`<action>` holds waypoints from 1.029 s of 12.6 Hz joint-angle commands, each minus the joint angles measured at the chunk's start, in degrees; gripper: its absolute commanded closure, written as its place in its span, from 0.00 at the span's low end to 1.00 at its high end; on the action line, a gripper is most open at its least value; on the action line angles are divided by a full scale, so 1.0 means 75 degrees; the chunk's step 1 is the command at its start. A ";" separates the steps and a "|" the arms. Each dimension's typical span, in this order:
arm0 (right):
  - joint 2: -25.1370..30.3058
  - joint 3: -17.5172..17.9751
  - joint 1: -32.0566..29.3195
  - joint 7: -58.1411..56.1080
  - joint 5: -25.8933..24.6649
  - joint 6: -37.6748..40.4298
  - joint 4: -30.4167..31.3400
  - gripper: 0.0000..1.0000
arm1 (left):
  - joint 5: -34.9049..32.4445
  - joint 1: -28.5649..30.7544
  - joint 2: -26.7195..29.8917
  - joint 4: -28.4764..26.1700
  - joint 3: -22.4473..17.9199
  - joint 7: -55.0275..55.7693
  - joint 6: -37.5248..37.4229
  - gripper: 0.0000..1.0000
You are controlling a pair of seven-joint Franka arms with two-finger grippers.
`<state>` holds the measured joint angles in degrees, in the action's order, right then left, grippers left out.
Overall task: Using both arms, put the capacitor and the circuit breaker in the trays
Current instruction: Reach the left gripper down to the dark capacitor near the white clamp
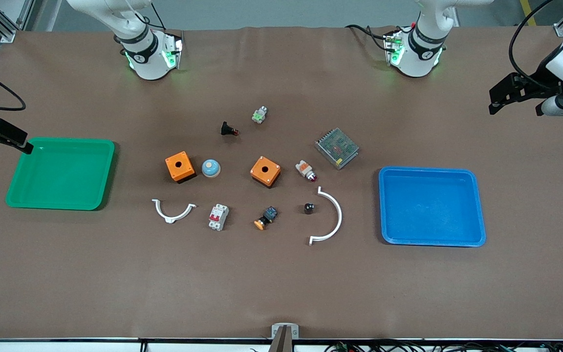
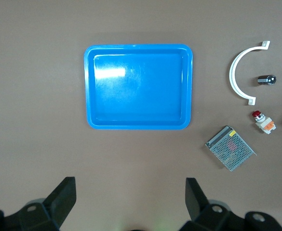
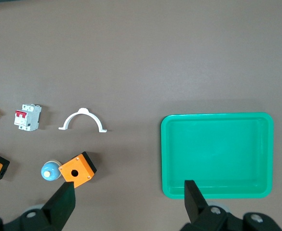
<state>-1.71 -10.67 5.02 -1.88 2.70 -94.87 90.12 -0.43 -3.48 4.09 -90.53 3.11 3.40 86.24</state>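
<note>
The capacitor, a tiny black cylinder, lies on the table inside a white curved clip; it also shows in the left wrist view. The circuit breaker, a white block with red levers, lies toward the right arm's end from it and shows in the right wrist view. My left gripper is open and empty, up in the air beside the blue tray. My right gripper is open and empty, up in the air by the green tray.
Between the trays lie two orange boxes, a blue dome button, a second white clip, a metal mesh box, a white-and-orange part, an orange-capped button and a black push-button.
</note>
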 commanded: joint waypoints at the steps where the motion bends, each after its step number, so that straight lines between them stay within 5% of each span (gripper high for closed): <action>1: 0.0205 0.0087 -0.0049 -0.0018 -0.0020 -0.0043 0.0148 0.00 | -0.0119 0.0007 -0.0053 0.0165 0.0019 -0.0161 -0.0143 0.00; 7: 0.0193 0.0087 -0.0025 -0.0018 -0.0020 -0.0066 0.0148 0.00 | -0.0107 -0.0519 -0.1434 0.0224 0.0615 0.0258 0.0544 0.00; 13: 0.0158 0.0110 0.0010 -0.0018 -0.0020 -0.0136 0.0113 0.00 | -0.0118 -0.2019 -0.3917 0.0352 0.0664 0.4264 0.2747 0.00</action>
<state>-1.64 -10.26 5.05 -1.88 2.70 -95.29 90.08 -0.44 -16.80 -20.05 -90.53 8.38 29.11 103.46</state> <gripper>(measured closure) 0.000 0.000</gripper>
